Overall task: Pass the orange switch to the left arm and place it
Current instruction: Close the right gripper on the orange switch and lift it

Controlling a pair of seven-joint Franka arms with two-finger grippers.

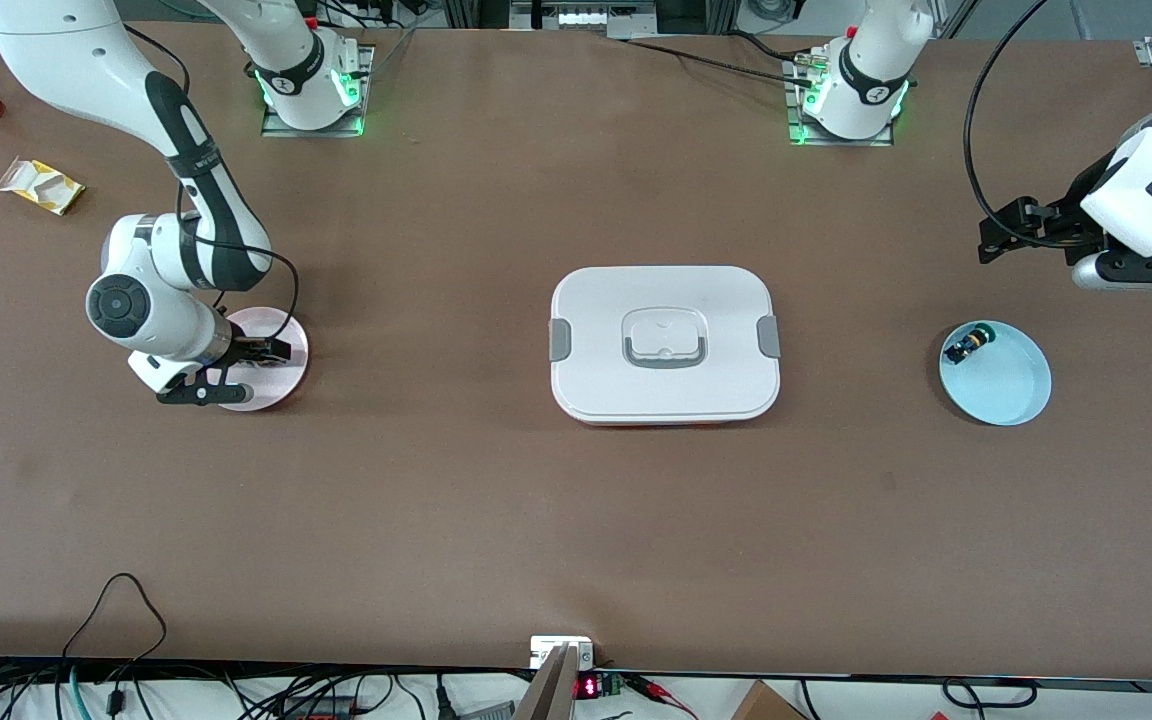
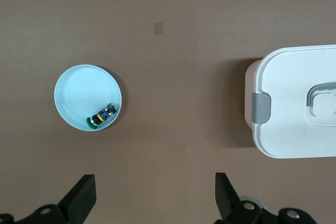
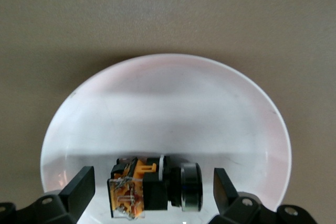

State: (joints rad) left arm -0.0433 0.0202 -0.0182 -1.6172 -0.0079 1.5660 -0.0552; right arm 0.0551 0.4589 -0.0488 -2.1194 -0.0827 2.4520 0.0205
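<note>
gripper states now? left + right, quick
Left gripper: open, empty, up over bare table beside the round pale-blue plate.
Right gripper: open, fingers either side of the small black-and-orange push-button switch on the round pink plate, not closed on it.

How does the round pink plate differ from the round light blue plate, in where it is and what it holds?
The round pink plate lies toward the right arm's end of the table; the round light blue plate lies toward the left arm's end. The pink plate holds an orange-bodied switch, the blue plate a green-capped switch. The open right end effector is low over the pink plate; nothing covers the blue one. Both are round and shallow.
</note>
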